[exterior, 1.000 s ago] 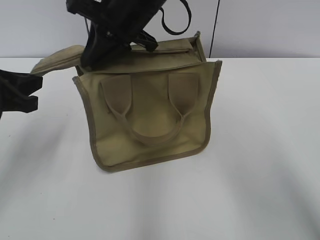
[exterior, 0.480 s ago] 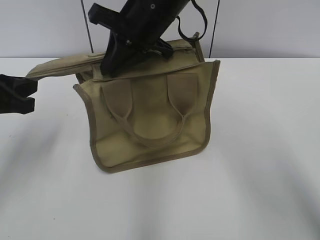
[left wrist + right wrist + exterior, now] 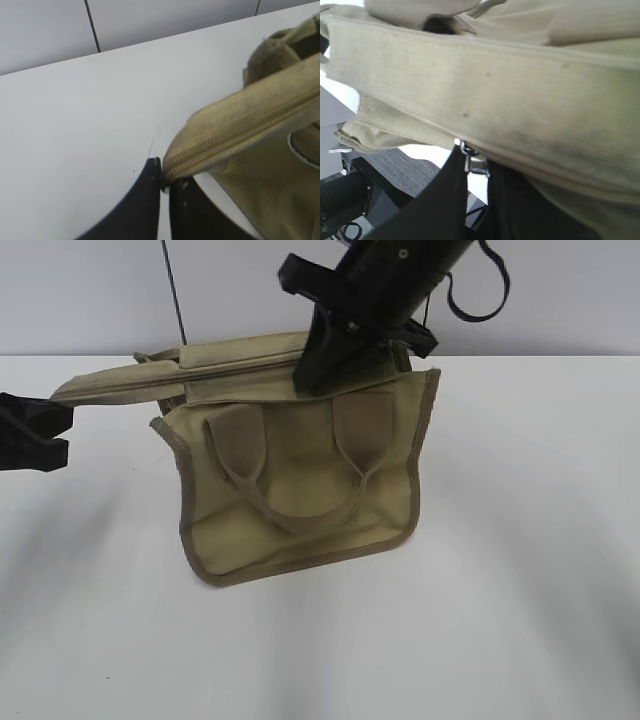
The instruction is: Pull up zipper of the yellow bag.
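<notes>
The yellow bag [image 3: 300, 480] stands upright on the white table, handles facing me. My left gripper [image 3: 48, 430] sits at the left edge, shut on the end of the bag's top strip; in the left wrist view its jaws [image 3: 164, 179] pinch the end of the zipper [image 3: 240, 131], whose teeth look closed there. My right gripper [image 3: 335, 375] is over the middle of the bag's top. In the right wrist view its jaws [image 3: 476, 167] are shut on the silver pull tab [image 3: 475, 160] under the bag's top panel [image 3: 495, 100].
The white table [image 3: 520, 590] spreads around the bag on all sides. A grey panelled wall [image 3: 80, 290] with dark vertical seams stands behind. A black cable loop [image 3: 480, 295] hangs from the right arm.
My right gripper has slid to the right along the bag's top, from its left end to around its middle. The top strip is now stretched out leftward. The left gripper has barely moved.
</notes>
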Controlling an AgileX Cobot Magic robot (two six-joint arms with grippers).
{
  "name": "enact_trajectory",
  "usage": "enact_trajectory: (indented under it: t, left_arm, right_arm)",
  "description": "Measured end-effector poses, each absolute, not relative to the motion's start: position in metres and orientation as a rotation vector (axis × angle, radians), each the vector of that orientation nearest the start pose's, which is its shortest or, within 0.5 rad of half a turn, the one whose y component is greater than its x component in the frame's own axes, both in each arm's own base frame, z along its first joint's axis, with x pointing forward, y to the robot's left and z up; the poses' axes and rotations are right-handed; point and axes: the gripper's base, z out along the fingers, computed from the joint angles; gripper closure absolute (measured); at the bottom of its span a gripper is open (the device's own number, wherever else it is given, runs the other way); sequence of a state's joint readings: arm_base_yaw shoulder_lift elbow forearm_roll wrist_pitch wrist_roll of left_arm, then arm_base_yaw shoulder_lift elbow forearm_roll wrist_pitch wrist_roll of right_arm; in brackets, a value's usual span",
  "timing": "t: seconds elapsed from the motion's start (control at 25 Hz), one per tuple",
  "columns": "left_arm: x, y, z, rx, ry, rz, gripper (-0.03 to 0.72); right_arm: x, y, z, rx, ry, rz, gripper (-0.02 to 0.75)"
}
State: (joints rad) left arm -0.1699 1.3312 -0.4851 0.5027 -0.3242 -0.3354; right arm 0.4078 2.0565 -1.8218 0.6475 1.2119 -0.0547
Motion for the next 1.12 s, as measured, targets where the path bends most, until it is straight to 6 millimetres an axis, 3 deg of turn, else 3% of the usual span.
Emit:
enact_trajectory:
  t: [0.36,0.8,0.88,0.92,0.96,1.04,1.12]
  left_arm:
    - [0.242,-0.056,0.209,0.415,2.0,-0.172,0.68]
    - [0.242,-0.056,0.21,0.424,1.99,-0.176,0.664]
    - [0.241,-0.055,0.208,0.41,2.012,-0.167,0.609]
    - [0.241,-0.054,0.207,0.401,2.028,-0.162,0.551]
    - [0.24,-0.053,0.205,0.395,2.042,-0.158,0.48]
    - [0.239,-0.055,0.204,0.372,2.066,-0.167,0.342]
    - [0.236,-0.057,0.199,0.33,2.13,-0.175,0.241]
  right_arm:
    - [0.393,0.169,0.281,-0.294,2.832,0.921,0.675]
    - [0.393,0.164,0.281,-0.302,2.837,0.899,0.669]
    - [0.393,0.163,0.284,-0.334,2.817,0.902,0.592]
    - [0.393,0.163,0.284,-0.334,2.817,0.902,0.592]
    - [0.393,0.159,0.291,-0.364,2.786,0.898,0.46]
    - [0.392,0.158,0.303,-0.394,2.748,0.873,0.309]
    - [0.389,0.156,0.314,-0.42,2.724,0.812,0.258]
